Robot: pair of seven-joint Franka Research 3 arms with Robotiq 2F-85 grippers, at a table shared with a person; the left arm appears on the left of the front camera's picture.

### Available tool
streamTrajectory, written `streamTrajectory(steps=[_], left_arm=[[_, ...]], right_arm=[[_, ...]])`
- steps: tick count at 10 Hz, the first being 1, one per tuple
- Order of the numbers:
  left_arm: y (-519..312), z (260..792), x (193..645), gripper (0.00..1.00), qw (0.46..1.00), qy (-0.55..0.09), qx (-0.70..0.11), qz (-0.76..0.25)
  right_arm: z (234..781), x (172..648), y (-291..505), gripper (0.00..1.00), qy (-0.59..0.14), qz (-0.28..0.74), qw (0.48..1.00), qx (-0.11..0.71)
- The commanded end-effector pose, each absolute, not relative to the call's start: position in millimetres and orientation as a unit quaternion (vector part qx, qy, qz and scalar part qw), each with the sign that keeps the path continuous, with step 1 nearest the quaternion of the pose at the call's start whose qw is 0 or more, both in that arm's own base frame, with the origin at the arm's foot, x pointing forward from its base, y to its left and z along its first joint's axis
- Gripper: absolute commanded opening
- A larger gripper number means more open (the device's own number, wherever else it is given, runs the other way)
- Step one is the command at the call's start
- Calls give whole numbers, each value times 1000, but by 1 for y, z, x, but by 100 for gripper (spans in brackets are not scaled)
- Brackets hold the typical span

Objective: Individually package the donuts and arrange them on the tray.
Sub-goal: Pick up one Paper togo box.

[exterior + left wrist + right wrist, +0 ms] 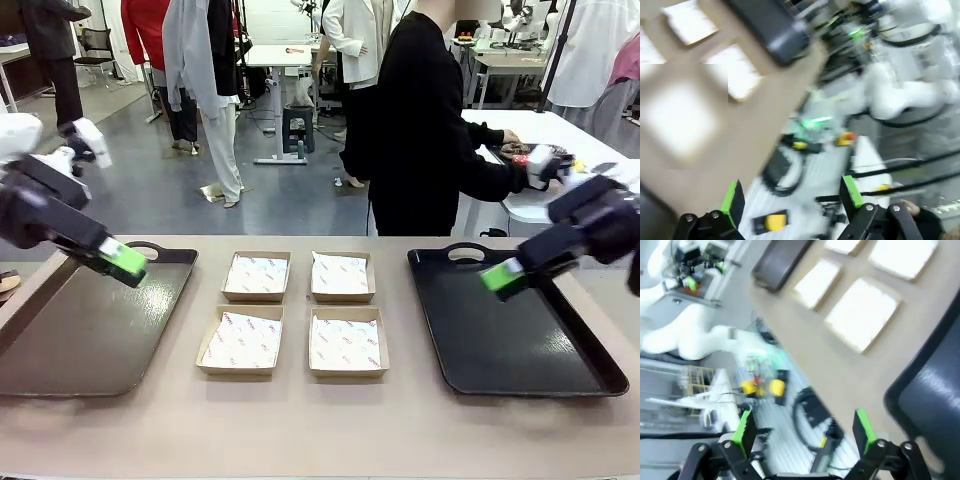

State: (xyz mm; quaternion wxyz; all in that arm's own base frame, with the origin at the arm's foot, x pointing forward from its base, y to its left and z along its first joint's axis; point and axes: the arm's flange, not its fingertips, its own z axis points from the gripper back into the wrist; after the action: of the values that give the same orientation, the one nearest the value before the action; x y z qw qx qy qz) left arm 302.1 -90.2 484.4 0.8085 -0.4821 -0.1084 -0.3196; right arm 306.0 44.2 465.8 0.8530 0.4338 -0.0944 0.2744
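Beige tabletop point(320, 425) fills the near half of the front view. On it lie a dark brown rectangular plastic tray point(80, 330) at the left and a black rectangular plastic tray point(520, 340) at the right. Between them sit four square cardboard boxes lined with white printed paper point(255, 277), two by two, all with nothing in them. The left gripper point(125, 260) hangs tilted over the far corner of the brown tray, and the right gripper point(503, 277) hangs tilted over the far left part of the black tray. Neither touches anything.

Across the table a person in a black top point(420, 120) is turned toward a white side table point(585, 130) behind, one hand reaching to it. Small dark round shapes there look like the donuts point(520, 150), well apart from both trays and the boxes. They are too small to tell one from another.

Blur smears the left wrist view. The left gripper point(791, 197) has its green-padded fingers spread wide with nothing between them. The paper-lined boxes point(735, 72) and a corner of the black tray point(775, 30) lie beyond.

From the right wrist view, the right gripper point(804, 429) likewise stands fully spread and grips nothing. The black tray point(930, 395) is at the right edge, the boxes point(862, 312) are above it, and the brown tray point(780, 262) is farther off.
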Motion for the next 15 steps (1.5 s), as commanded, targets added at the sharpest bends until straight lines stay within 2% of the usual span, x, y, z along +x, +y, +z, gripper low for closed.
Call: streamTrajectory(steps=[1, 3, 5, 8, 15], left_arm=[[-52, 463, 298, 100, 764, -69, -606, -213], [-20, 449, 298, 100, 741, -54, -647, -174], [12, 435, 291, 100, 741, -32, -653, -153], [49, 427, 275, 100, 767, -59, -631, -104], [94, 381, 278, 100, 801, -73, -594, -15]], right_arm=[[450, 294, 3, 100, -50, 216, 830, 511], [440, 289, -38, 100, -46, 177, 808, 560], [431, 277, -72, 100, -57, 139, 806, 572], [420, 266, -106, 100, -74, 99, 801, 586], [414, 263, -146, 100, -101, 48, 783, 612]])
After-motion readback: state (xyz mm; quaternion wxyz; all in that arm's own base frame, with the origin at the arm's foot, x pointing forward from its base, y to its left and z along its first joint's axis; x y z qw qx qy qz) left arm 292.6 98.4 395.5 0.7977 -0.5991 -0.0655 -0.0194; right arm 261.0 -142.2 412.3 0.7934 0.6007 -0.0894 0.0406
